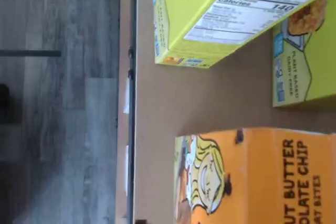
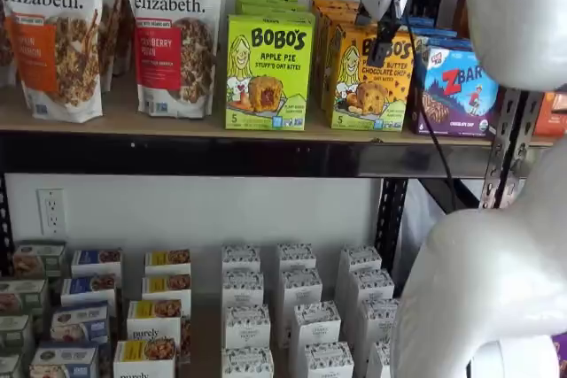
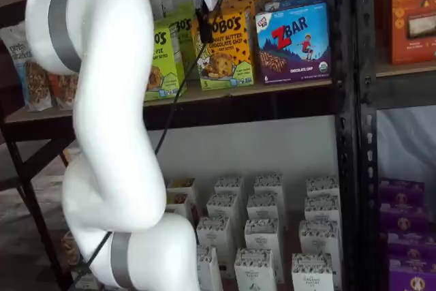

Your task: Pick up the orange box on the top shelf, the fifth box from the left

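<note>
The orange box (image 2: 368,77) stands upright on the top shelf (image 2: 177,123), between a lime-green Bobo's Apple Pie box (image 2: 268,73) and a blue ZBar box (image 2: 456,90). It also shows in a shelf view (image 3: 225,49) and in the wrist view (image 1: 262,177), with the cartoon girl on its face. My gripper (image 2: 384,40) hangs in front of the box's upper part, its black fingers over the box's face. It also shows in a shelf view (image 3: 203,24). No gap shows between the fingers, and no box is in them.
Two purely elizabeth bags (image 2: 173,33) stand at the left of the top shelf. More boxes stand behind the front row. Small white boxes (image 2: 292,307) fill the lower level. A black upright (image 3: 347,100) stands right of the ZBar box (image 3: 293,42). My white arm (image 3: 102,134) fills the foreground.
</note>
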`<state>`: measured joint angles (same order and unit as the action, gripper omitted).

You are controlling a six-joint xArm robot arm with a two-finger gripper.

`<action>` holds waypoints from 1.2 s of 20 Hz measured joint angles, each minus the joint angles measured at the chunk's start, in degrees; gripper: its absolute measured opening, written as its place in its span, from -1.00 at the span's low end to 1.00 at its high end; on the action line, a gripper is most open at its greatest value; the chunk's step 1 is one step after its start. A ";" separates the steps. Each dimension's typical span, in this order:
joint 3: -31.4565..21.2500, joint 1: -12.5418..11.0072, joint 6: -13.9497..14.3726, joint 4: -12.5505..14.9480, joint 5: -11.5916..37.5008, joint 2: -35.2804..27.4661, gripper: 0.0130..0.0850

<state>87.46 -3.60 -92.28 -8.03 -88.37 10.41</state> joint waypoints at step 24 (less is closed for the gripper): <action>-0.35 3.51 2.95 3.84 0.02 -1.14 1.00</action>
<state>87.12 -0.09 -89.33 -4.20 -88.34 9.27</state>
